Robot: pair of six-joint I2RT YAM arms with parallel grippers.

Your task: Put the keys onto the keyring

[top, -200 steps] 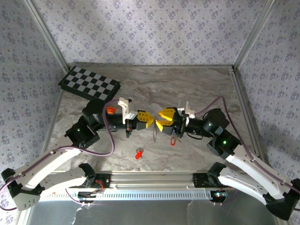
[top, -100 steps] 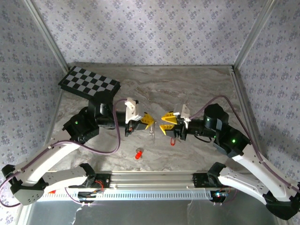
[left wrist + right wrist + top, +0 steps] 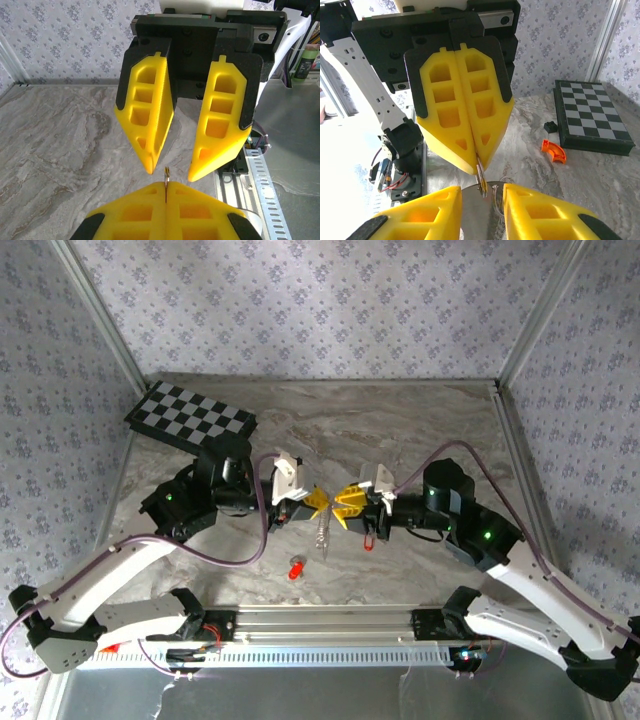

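Seen from above, two robot arms met nose to nose over the middle of a grey marbled table (image 3: 420, 420). The left gripper (image 3: 320, 503) had its yellow fingers pressed together, pinching the top of the keyring (image 3: 322, 529), a silvery oblong loop that hung down from the fingertips between the two arms. The right gripper (image 3: 342, 506) faced it at very close range. In the left wrist view its two yellow fingers stood apart, one to each side of the thin metal edge of the ring. The right wrist view showed the same from the other side: the left arm's fingertips closed on the wire coils of the ring, and the right arm's own fingers spread at either side with a gap to the metal. One of the keys (image 3: 295, 568), with a red head, lay on the table nearer the arm bases, apart from both grippers. A second red-headed key (image 3: 369, 537) showed just beside the right gripper, on its near side; whether it touched the arm could not be told. A black-and-white checkerboard (image 3: 190, 418) sat at the far left corner, with a small orange curved piece (image 3: 553, 151) near it.
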